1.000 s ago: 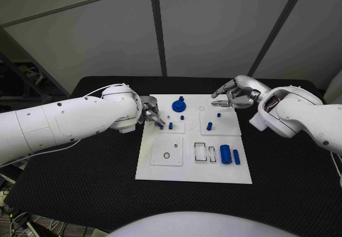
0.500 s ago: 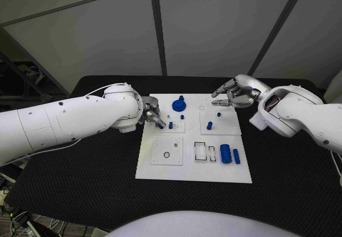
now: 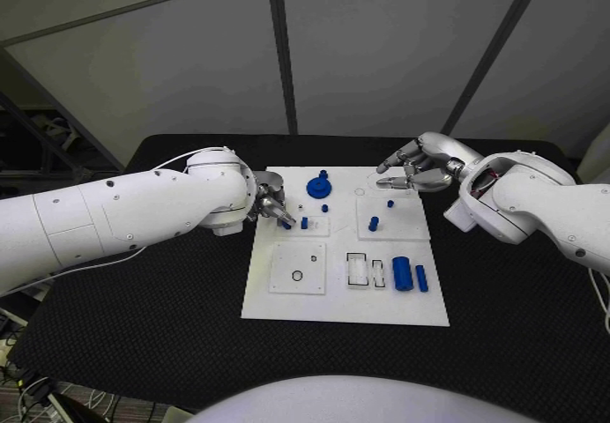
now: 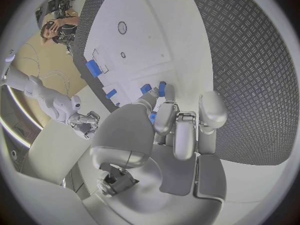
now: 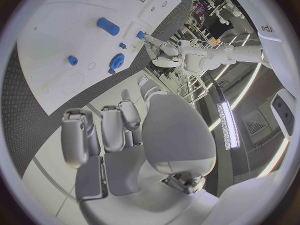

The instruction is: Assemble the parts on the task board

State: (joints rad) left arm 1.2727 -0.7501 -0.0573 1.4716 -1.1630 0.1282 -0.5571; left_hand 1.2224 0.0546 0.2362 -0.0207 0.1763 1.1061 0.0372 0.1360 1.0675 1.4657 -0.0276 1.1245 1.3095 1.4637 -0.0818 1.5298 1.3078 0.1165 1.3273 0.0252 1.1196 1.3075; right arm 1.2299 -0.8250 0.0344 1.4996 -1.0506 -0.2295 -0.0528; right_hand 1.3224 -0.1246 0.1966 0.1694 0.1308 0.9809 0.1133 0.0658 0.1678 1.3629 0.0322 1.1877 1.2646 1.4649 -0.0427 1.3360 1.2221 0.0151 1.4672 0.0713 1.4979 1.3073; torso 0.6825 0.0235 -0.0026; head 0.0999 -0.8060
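Black matting underlies our task board [image 3: 343,308], left of centre our left hand [image 3: 271,210] pinches a small, stiff, deep blue peg [image 3: 285,223] sideways, while our right hand [image 3: 413,172] hovers loosely curled, holding nothing.

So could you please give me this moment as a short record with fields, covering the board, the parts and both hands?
board: white rectangular task board in the middle of the black table
round part: blue gear-like disc near the board's far edge
lying parts: large blue cylinder with a thin blue bar beside it, near right
upright part: small blue peg, right of centre
left hand: left hand at the board's left edge, fingertips by a small blue piece; grip unclear
right hand: right hand above the far right corner, holding nothing
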